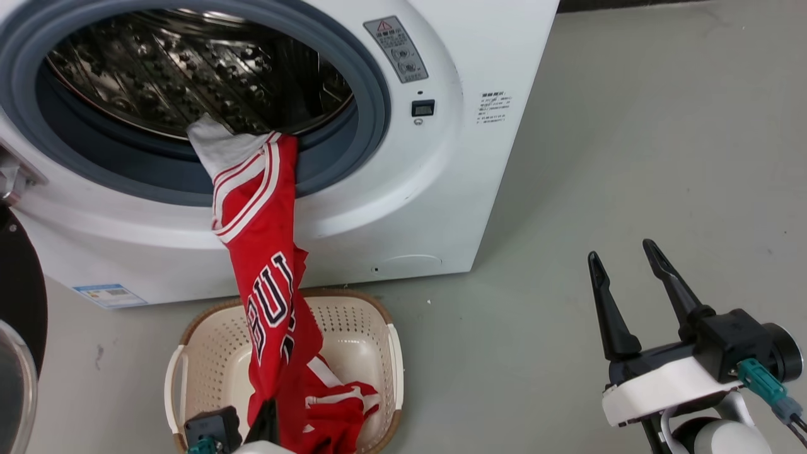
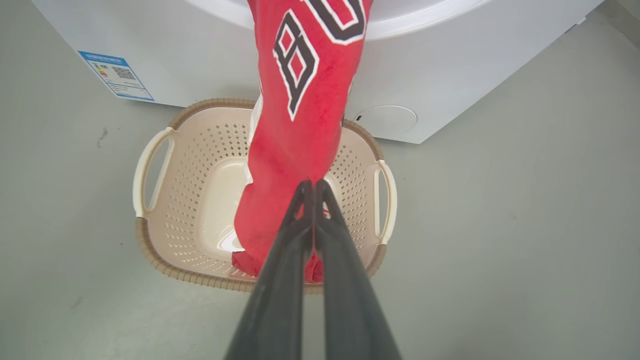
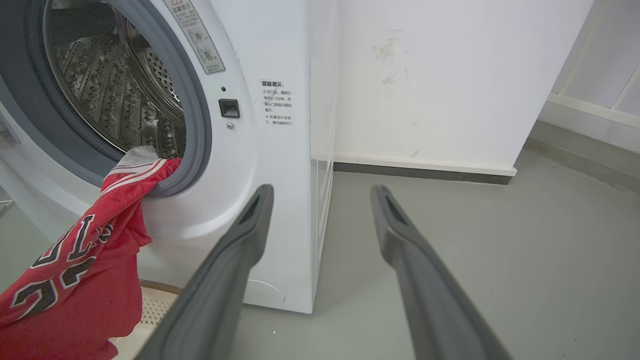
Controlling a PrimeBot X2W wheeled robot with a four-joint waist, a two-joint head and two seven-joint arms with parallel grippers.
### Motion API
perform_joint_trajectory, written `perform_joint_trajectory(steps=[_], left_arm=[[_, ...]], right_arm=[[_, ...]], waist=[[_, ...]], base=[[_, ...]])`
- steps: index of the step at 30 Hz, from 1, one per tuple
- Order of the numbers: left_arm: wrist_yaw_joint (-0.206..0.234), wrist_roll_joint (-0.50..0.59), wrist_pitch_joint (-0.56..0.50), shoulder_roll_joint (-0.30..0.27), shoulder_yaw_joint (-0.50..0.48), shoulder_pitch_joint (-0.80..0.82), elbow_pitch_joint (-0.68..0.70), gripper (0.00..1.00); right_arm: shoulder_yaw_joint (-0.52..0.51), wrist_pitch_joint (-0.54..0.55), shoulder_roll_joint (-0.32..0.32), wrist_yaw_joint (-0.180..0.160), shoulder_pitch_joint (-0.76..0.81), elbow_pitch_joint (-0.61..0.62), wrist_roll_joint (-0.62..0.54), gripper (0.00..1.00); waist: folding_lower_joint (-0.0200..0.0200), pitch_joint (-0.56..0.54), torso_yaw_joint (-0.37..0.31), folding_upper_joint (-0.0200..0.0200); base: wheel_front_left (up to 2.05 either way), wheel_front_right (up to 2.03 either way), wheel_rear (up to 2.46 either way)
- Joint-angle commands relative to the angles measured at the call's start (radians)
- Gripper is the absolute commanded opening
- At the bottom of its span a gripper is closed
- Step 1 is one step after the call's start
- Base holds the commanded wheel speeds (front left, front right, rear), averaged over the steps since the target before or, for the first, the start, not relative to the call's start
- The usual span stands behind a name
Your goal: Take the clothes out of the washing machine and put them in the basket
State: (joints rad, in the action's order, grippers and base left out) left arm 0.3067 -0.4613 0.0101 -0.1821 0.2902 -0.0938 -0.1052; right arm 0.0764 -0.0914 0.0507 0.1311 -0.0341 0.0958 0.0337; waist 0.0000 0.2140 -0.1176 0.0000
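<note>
I've got my left end effector (image 2: 314, 186) pinched on the jersey (image 1: 261, 252) over the basket (image 2: 200, 165) so it'll drop in, but its top's hung on the washing machine (image 1: 441, 189) behind the basket, and my right end effector (image 1: 621, 249) sits wide open.

Grey floor (image 1: 630, 157) — washing machine (image 1: 479, 189) stands on it, basket (image 1: 214, 353) just in front

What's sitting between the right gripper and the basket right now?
Bare grey floor. In the head view, the stretch from the rim of the basket to the open right gripper holds no object.
</note>
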Motion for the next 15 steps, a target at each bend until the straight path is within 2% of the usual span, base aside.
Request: perform_joint_trajectory(steps=[1,6,15], left_arm=[[-0.014,-0.015,0.017,0.011,-0.004,0.013,-0.055,0.0],[-0.045,-0.043,0.058,0.044,-0.009,0.076,-0.224,0.0],[-0.095,-0.089,0.101,0.064,-0.037,0.235,-0.544,0.0]], right_arm=[[0.003,-0.001,-0.001,-0.001,-0.018,0.007,-0.004,1.0],[0.0,-0.002,0.0,-0.001,-0.042,0.013,-0.005,1.0],[0.013,-0.022,0.018,-0.001,-0.108,0.008,0.02,1.0]], waist=[[0.0,0.025,-0.004,0.0],[0.0,0.086,-0.023,0.0],[0.0,0.24,-0.095,0.0]], base=[[0.0,0.0,0.0],[0.0,0.0,0.0],[0.0,0.0,0.0]])
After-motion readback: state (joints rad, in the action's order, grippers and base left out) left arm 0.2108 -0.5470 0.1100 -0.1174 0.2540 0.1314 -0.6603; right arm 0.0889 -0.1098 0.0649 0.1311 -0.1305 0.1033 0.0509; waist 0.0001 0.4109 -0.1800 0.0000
